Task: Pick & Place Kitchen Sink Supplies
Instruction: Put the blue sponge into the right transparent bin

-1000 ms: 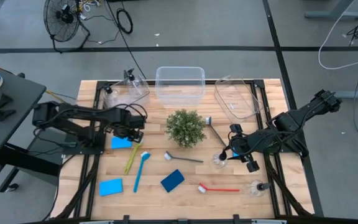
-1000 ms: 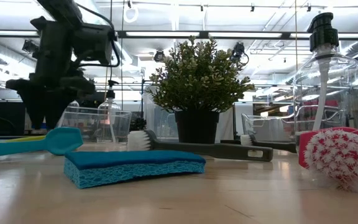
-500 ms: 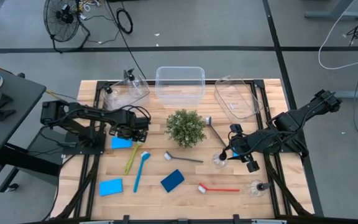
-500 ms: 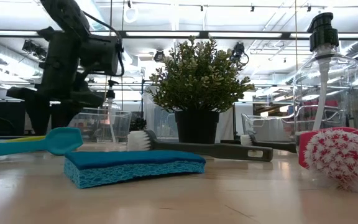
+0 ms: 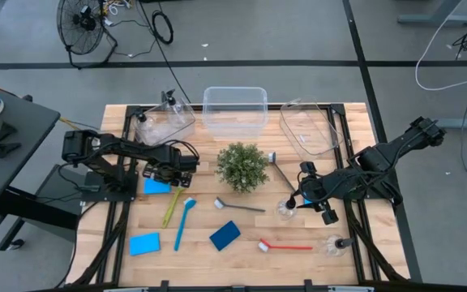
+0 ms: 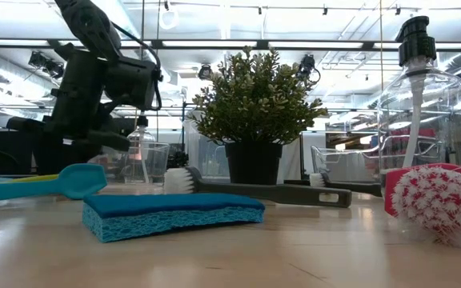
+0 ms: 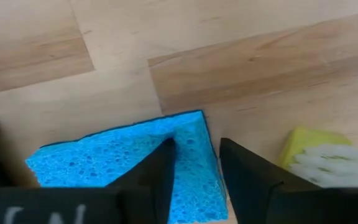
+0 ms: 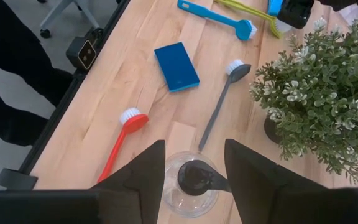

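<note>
Left gripper (image 7: 194, 171) sits low over a blue sponge (image 7: 126, 165) just left of the plant (image 5: 242, 166); your wrist view shows both fingers (image 7: 160, 174) straddling the sponge's corner, still parted, pads not yet pinching it. Yellow brush (image 7: 319, 155) head lies close beside that sponge, nearer the plant's left side.

Right gripper (image 8: 194, 163) hovers right of the plant, fingers spread around the black cap of a clear bottle (image 8: 191, 186), a gap on each side.

Ahead of the plant, toward the table's front edge: grey brush (image 5: 238, 206), dark blue sponge (image 5: 224, 235), red brush (image 5: 284, 245), blue brush (image 5: 182, 222). Second light blue sponge (image 5: 144, 243) lies front-left. Another bottle (image 5: 336, 244) stands front-right of the plant.
</note>
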